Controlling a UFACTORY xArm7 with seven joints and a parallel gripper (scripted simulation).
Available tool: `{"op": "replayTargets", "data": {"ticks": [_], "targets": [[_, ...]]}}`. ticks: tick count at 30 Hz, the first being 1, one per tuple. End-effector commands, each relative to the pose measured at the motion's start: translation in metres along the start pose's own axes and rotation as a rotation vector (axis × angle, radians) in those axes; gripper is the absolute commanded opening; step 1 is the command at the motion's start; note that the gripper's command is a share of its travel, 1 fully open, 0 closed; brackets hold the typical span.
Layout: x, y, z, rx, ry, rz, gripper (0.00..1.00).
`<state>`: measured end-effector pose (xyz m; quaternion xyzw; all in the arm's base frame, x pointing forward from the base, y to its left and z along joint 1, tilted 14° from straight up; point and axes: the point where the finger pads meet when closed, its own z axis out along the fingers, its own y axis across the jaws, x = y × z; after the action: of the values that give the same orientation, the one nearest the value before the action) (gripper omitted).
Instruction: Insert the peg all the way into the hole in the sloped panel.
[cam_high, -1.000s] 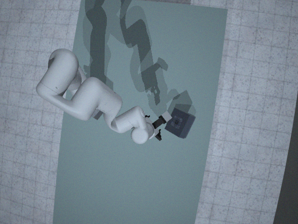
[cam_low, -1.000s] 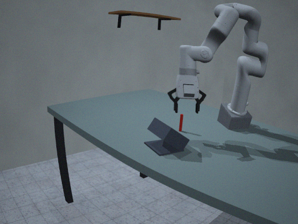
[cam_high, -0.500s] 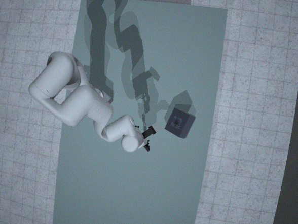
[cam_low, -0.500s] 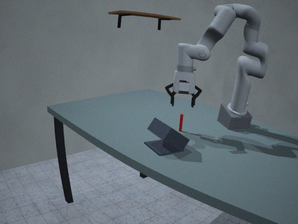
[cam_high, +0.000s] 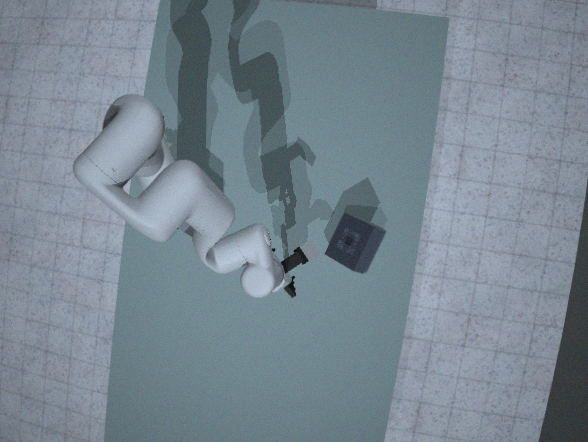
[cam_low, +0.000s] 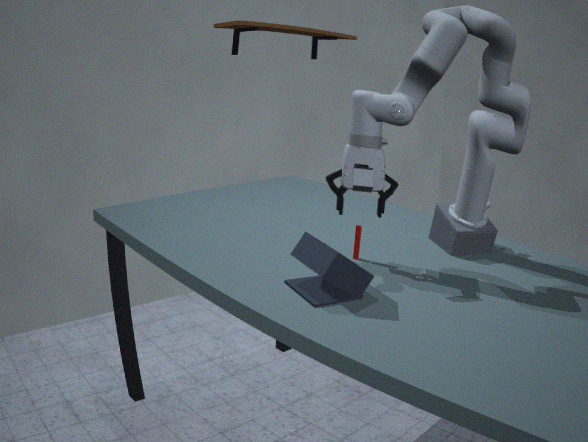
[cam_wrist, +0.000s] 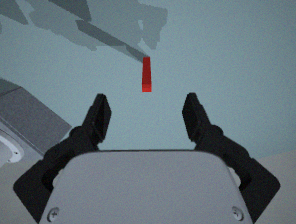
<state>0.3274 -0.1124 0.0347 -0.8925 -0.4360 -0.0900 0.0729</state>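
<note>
A red peg (cam_low: 357, 242) stands upright on the green table, just behind the dark sloped panel (cam_low: 330, 270). In the wrist view the peg (cam_wrist: 146, 74) stands below and between my fingers. My gripper (cam_low: 359, 206) hangs open and empty right above the peg, pointing down, with a clear gap over the peg's top. In the overhead view my gripper (cam_high: 292, 273) sits left of the sloped panel (cam_high: 354, 242), whose hole (cam_high: 347, 241) faces up; the peg is hidden there under my wrist. A corner of my arm's base shows at the left of the wrist view (cam_wrist: 30, 120).
My arm's base (cam_low: 462, 235) stands on the table at the back right. A wooden shelf (cam_low: 284, 31) hangs on the wall high above. The table edge runs close in front of the panel.
</note>
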Motion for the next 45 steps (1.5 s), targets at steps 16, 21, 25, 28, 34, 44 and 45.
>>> {"op": "replayTargets", "data": {"ticks": [16,21,25,28,34,44,45], "targets": [[0.000,0.002,0.027,0.002,0.005,0.000,1.00],[0.000,0.002,0.035,0.002,0.005,0.000,1.00],[0.000,0.002,0.040,0.002,0.005,0.000,1.00],[0.000,0.002,0.041,0.002,0.005,0.000,1.00],[0.000,0.002,0.040,0.002,0.004,0.000,0.70],[0.000,0.002,0.040,0.002,0.004,0.000,0.09],[0.000,0.002,0.040,0.002,0.004,0.000,0.02]]}}
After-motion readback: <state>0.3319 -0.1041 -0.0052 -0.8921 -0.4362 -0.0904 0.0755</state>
